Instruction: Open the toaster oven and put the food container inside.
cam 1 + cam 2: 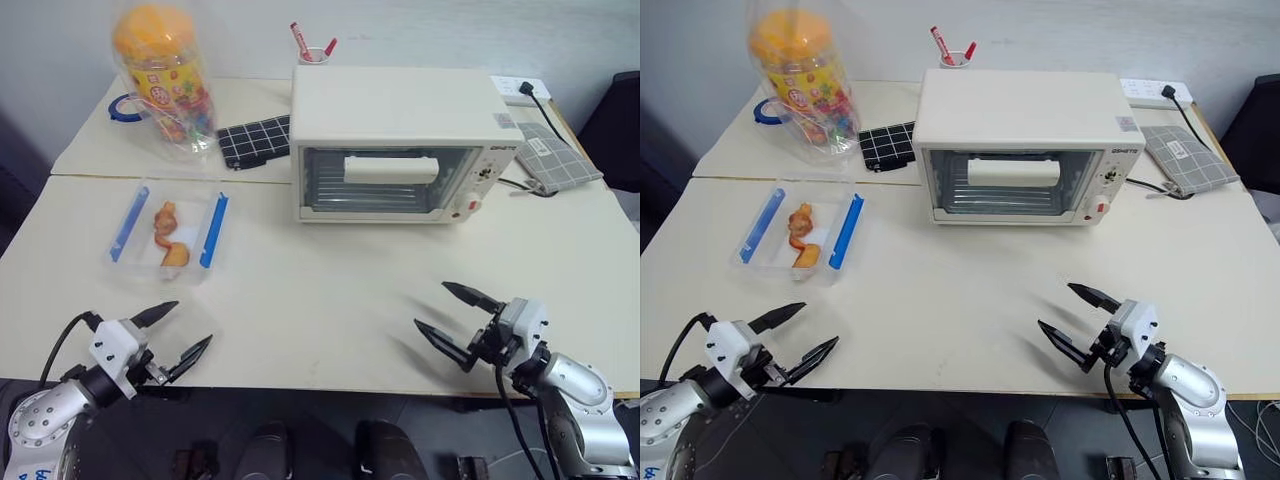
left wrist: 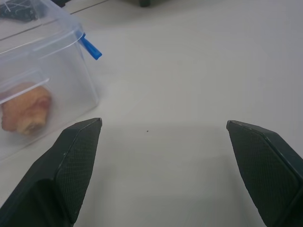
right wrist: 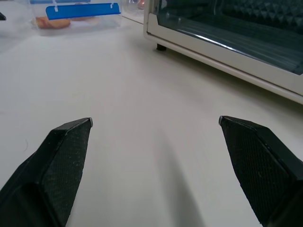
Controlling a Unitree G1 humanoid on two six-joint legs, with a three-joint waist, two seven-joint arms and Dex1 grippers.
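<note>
The cream-white toaster oven (image 1: pixel 400 140) stands at the back middle of the table, its glass door shut, white bar handle (image 1: pixel 391 169) across the front and knobs on its right side. The food container (image 1: pixel 168 231), a clear box with two blue side clips and orange-brown food inside, sits to the oven's left. My left gripper (image 1: pixel 180 330) hovers open near the table's front edge, below the container (image 2: pixel 38 85). My right gripper (image 1: pixel 455 318) is open at the front right, pointing toward the oven (image 3: pixel 227 33). Both hold nothing.
A tall clear jar with an orange lid (image 1: pixel 165 75) stands at the back left. A black grid-pattern pad (image 1: pixel 255 140) lies beside it. A cup with red pens (image 1: pixel 312 50) is behind the oven, and a grey cloth (image 1: pixel 555 155) and a power strip (image 1: pixel 520 90) lie at the back right.
</note>
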